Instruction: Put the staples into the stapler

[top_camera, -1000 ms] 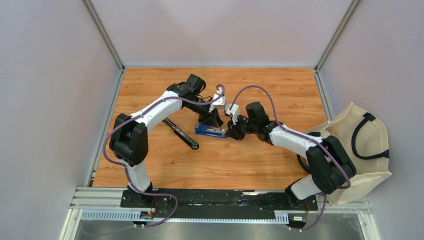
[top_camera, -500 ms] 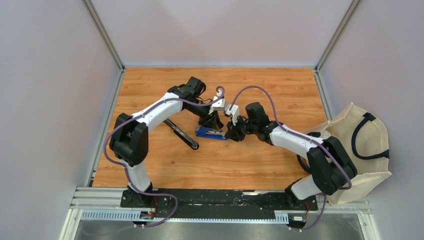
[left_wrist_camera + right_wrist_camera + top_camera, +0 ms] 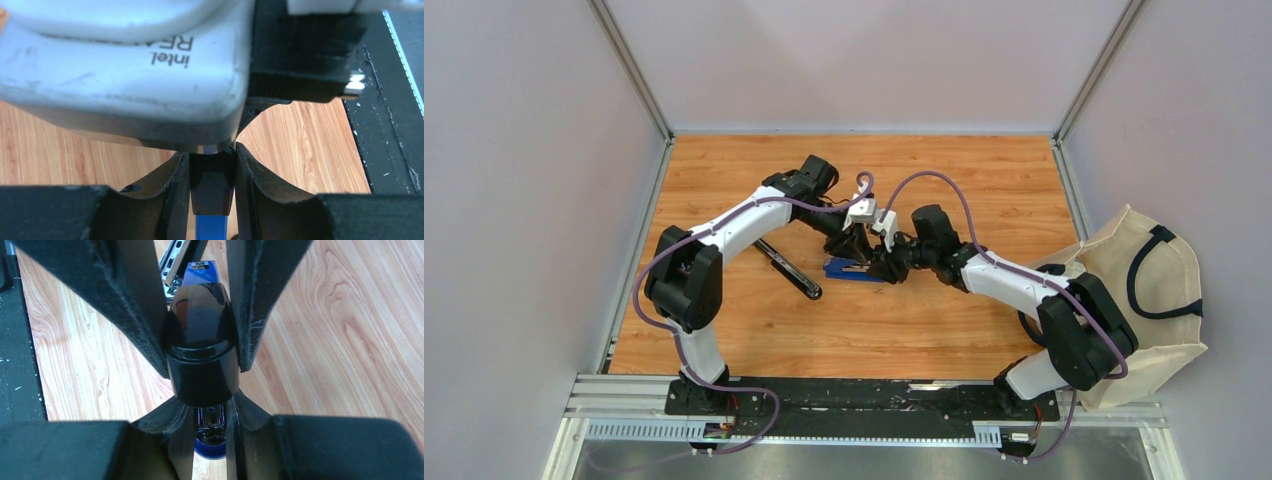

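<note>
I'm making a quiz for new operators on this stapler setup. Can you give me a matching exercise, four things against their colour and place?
Things:
1. stapler
2. long bar-shaped object
3. cloth bag
4. cable

Descriptions:
A. beige, at the table's right edge beside the right arm
B. blue, clamped by the left gripper and the right gripper
C. purple, arching above the wrists
D. black, lying flat on the wood left of the stapler

Pairs: 1-B, 2-D, 3-A, 4-C
</note>
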`<state>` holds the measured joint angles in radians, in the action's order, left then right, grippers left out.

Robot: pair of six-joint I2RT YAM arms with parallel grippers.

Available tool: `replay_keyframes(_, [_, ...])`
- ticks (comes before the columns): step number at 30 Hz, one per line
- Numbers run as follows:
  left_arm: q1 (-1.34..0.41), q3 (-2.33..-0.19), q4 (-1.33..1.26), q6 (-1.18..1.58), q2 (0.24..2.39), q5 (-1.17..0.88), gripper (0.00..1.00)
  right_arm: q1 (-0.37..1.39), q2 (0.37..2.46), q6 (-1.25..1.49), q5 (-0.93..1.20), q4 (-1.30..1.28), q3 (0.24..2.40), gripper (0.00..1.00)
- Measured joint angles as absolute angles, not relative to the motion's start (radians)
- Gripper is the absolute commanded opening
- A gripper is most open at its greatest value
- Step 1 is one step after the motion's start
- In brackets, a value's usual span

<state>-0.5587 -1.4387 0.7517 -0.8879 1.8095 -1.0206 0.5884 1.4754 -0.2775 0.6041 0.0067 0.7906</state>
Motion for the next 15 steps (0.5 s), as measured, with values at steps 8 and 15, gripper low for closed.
replay_keyframes(8, [-0.561, -1.441, 0.751, -0.900, 1.825, -1.013, 0.12, 0.589, 1.477, -0.301, 0.605, -0.001, 0.783, 0.10])
replay_keyframes(15, [-0.561, -1.452, 0.749, -0.907, 1.860, -0.996, 0.13, 0.589, 1.509, -0.317, 0.575, -0.011, 0.786, 0.06])
